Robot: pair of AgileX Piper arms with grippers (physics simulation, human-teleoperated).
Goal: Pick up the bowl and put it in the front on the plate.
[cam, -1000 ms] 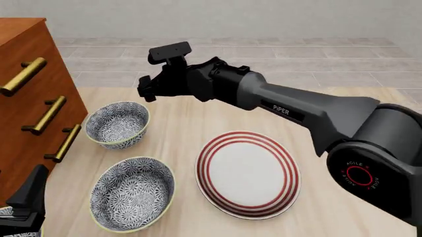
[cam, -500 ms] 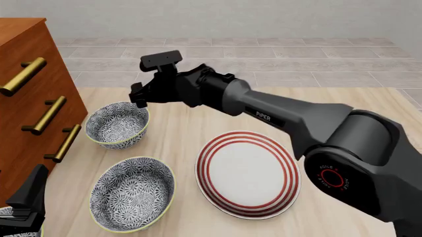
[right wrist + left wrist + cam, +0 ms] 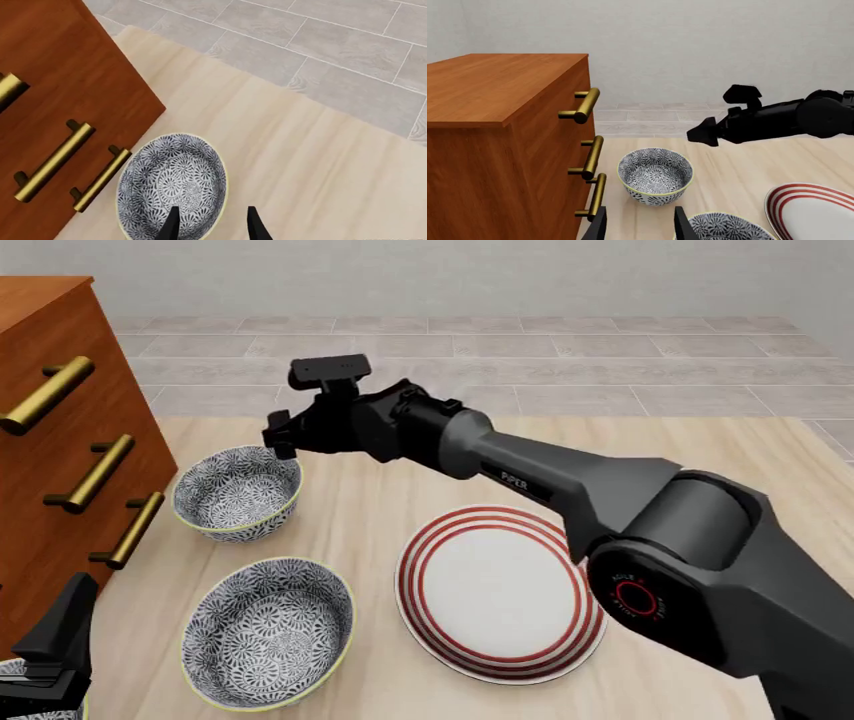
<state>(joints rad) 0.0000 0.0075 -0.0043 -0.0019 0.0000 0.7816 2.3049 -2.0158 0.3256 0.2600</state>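
We read this as a simulated home-style room, dining or kitchen corner, rendered not real. Pale wood table (image 3: 400,480) carries tableware: a white plate (image 3: 501,590) with red rings and three matching deep patterned bowls. A reddish wooden dresser (image 3: 54,440) with brass bar handles (image 3: 91,472) stands at the table's left edge. Grey tiled floor (image 3: 534,350) runs behind to a plain light wall (image 3: 467,275). Flat clean textures and a black robot arm (image 3: 561,490) over the table mark it as a simulator set.
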